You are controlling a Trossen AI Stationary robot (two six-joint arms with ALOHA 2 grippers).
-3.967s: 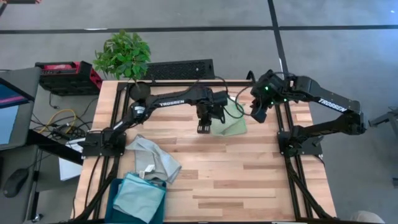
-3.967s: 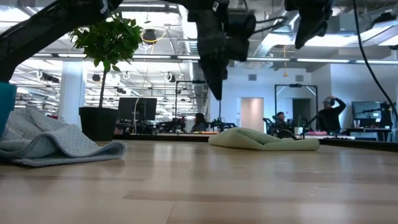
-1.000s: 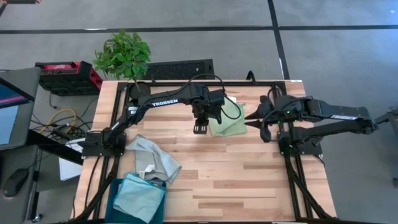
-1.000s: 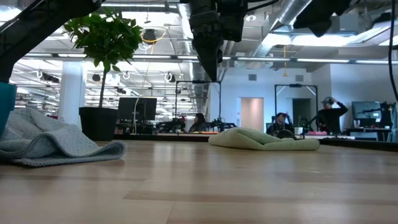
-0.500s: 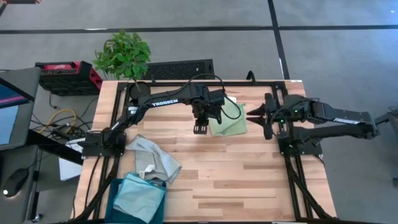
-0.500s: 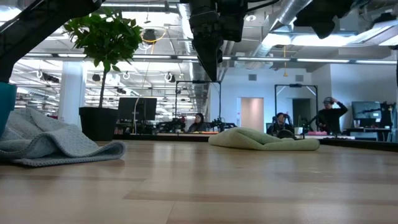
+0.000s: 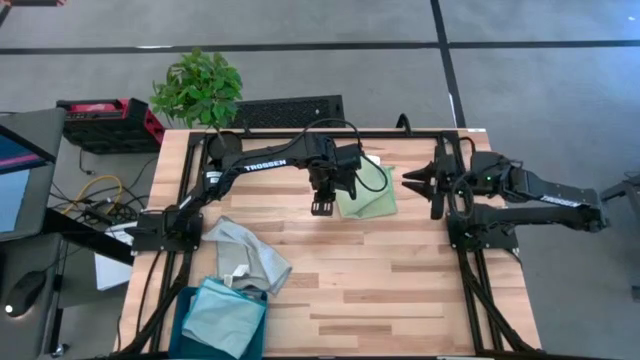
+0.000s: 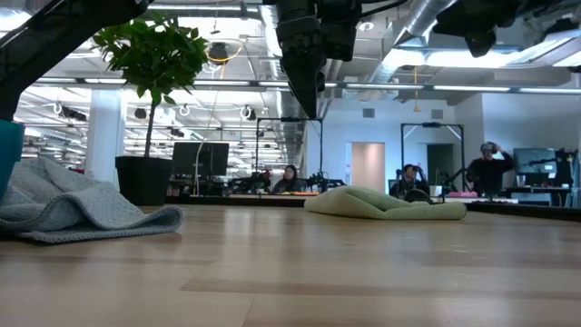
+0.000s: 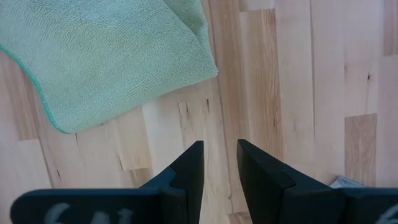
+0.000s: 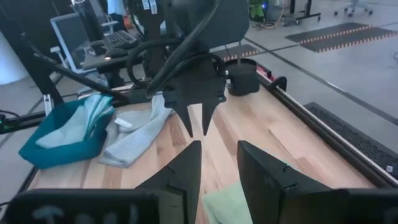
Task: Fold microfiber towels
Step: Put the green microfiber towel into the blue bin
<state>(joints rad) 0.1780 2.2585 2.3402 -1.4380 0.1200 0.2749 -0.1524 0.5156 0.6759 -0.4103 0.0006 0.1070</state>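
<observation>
Green towel (image 7: 366, 192), left claw (image 7: 320, 208) empty, ajar

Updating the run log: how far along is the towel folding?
Done: the green towel lies folded at the table's far side. In hand: nothing; the left end effector hangs empty beside it, the right end effector sits off to the right edge. Left: the grey towel lies crumpled, more towels wait in the bin.

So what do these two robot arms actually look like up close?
Both are dark, nearly black jointed arms. The left arm and the right arm carry white lettering along one link, and thin black cables loop around their wrists. A small green light glows on the right arm. The left pincer and the right pincer each end in two flat, dark, wedge-shaped fingers.
</observation>
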